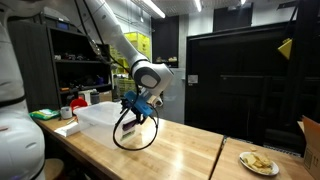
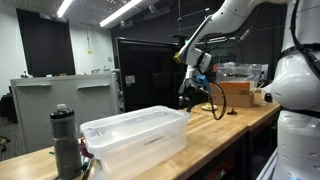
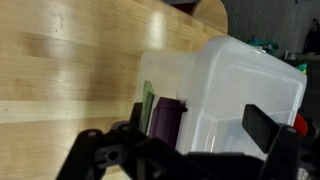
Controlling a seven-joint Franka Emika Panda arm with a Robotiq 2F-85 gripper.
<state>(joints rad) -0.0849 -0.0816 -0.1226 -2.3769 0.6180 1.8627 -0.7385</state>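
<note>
One hand [image 1: 133, 110], jaws spread wide and empty, hovers above the wooden desk [image 1: 185, 150], just beside the clear plastic bin [image 1: 98, 115].

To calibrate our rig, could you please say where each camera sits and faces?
Exterior view: beside the robot's white base, facing across the long wooden table to the gripper by the clear plastic bin.
Exterior view: at the table's end behind that bin, looking along it to the white arm.
Wrist view: down past open black fingers onto bin and table.
Shared: all show the bin.
</note>
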